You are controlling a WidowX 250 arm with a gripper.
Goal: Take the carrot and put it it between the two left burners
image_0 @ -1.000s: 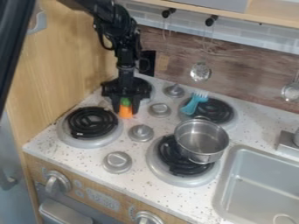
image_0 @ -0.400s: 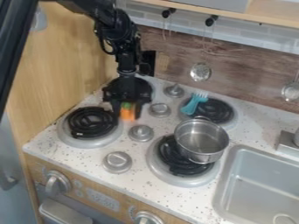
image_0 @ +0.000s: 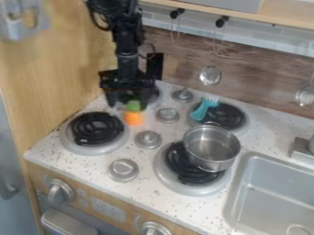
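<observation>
Small digits (image_0: 109,209) mark the stove's front panel (image_0: 131,215), too small to read surely

The gripper (image_0: 127,104) obscures most of the rear left burner (image_0: 155,95); the pot (image_0: 211,153) covers part of the front right burner (image_0: 184,182). The arm (image_0: 127,43) is cut off above, the sink (image_0: 234,202) rightward. Display print is blurred.
</observation>
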